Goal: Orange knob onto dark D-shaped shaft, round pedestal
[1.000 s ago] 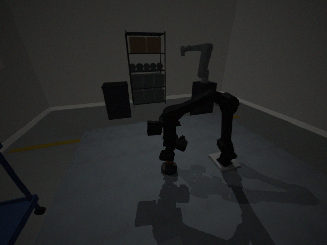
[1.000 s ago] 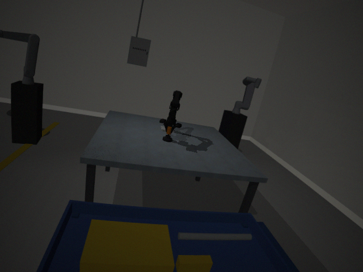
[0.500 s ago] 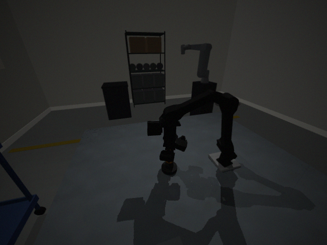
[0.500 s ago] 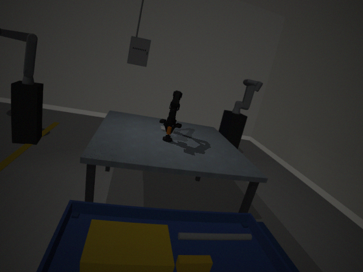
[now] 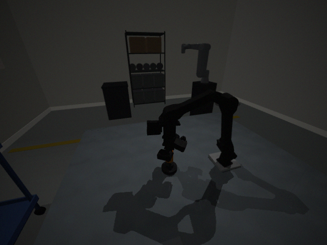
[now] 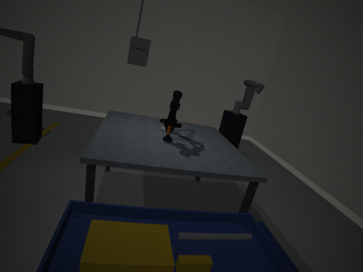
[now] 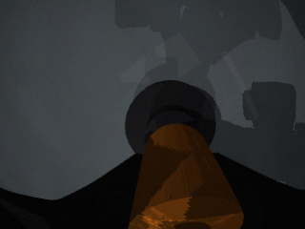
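Note:
My gripper (image 5: 170, 155) (image 6: 169, 128) (image 7: 177, 160) points down and is shut on the orange knob (image 5: 171, 160) (image 6: 168, 130) (image 7: 178, 167). The knob is upright over the dark round pedestal (image 5: 168, 171) (image 6: 167, 139) (image 7: 136, 119). In the top and exterior views, a short dark stretch shows between the knob's lower end and the pedestal's base, so the knob is not down on the base. In the wrist view the knob covers part of the pedestal. Whether the shaft's tip is inside the hole cannot be told. The flat sides are not visible.
The arm's white base plate (image 5: 235, 165) is on the grey-blue table (image 5: 105, 163) (image 6: 123, 149). A blue cart (image 5: 18, 201) (image 6: 158, 212) stands off the table, holding yellow blocks (image 6: 127, 242) and a grey rod (image 6: 215, 236). A shelf rack (image 5: 145, 33) is behind.

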Tool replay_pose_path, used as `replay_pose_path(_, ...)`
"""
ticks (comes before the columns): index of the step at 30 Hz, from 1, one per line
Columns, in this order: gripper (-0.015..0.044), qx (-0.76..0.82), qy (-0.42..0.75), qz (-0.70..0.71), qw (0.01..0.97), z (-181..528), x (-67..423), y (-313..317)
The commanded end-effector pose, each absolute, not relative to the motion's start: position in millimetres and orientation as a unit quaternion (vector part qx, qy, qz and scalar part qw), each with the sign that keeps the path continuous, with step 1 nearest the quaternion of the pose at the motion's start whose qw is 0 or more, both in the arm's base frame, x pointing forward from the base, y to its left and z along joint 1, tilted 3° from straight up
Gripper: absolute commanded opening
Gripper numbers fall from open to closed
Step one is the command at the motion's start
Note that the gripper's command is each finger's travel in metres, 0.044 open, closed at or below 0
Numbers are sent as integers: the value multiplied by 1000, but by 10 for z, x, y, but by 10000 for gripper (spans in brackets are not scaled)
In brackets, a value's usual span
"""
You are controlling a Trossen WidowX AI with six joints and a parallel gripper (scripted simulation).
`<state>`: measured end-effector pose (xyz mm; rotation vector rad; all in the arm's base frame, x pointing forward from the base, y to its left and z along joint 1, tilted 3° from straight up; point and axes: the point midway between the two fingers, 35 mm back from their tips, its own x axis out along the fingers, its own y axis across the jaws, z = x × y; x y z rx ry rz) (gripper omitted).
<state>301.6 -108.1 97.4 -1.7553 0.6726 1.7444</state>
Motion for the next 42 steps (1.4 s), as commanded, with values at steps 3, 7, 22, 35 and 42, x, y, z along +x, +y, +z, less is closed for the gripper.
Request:
replay_pose_path(3,0,-603,353,602,386,980,3026,-1087)
replay_pose_path(7,0,-544,433,547,466,965,3020,-1084)
replay_pose_path(22,0,-238,649,257,675,960,3002,-1075)
replay_pose_path(35,0,82,696,-54,712,989,3033,-1092)
replay_pose_path(42,0,168,684,-138,696,977,3045,-1101)
